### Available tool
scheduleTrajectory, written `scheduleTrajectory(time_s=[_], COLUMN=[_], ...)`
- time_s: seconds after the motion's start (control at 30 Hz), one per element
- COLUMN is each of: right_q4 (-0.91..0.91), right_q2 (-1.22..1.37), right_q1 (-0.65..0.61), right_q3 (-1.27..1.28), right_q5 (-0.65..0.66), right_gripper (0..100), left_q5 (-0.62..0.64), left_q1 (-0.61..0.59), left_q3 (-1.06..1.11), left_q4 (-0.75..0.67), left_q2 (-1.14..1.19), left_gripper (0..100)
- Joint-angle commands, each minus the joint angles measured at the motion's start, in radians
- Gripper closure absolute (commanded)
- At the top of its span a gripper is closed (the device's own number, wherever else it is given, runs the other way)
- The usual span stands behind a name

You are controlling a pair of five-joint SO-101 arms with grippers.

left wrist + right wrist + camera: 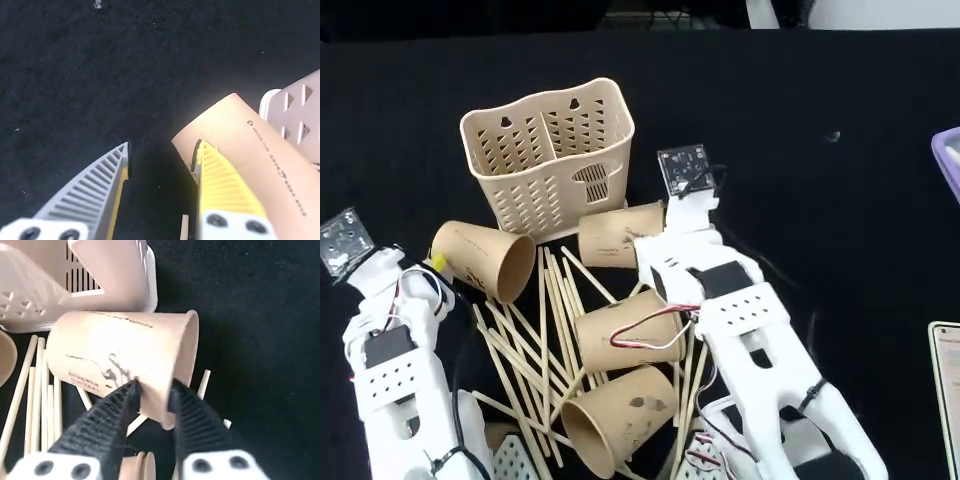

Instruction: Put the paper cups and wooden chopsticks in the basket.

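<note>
Black tablecloth lies beneath the basket, chopsticks and paper cups.

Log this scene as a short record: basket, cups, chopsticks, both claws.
basket: upright on the table, no cups or chopsticks seen inside
cups: four, all on their sides outside the basket
chopsticks: scattered on the table among the cups
left claw: open, beside the left cup
right claw: closing on the rim of the cup by the basket
</note>
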Motion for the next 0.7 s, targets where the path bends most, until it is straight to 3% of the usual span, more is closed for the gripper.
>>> scheduleTrajectory(time_s=[0.0, 0.37, 0.67], right_q4=[0.074, 0.511, 0.611], right_q2=[-0.111, -0.538, -0.4], right_q1=[0.02, 0.153, 0.149], right_q3=[-0.039, -0.286, -0.696], right_q5=[0.026, 0.273, 0.345], right_gripper=[98.9, 98.8, 98.8], left_q5=[0.034, 0.035, 0.032], left_q1=[0.001, -0.001, -0.007], left_q3=[0.002, 0.004, 0.005], left_q4=[-0.043, -0.044, -0.04], left_q2=[-0.003, -0.003, -0.003], left_gripper=[78, 78, 78])
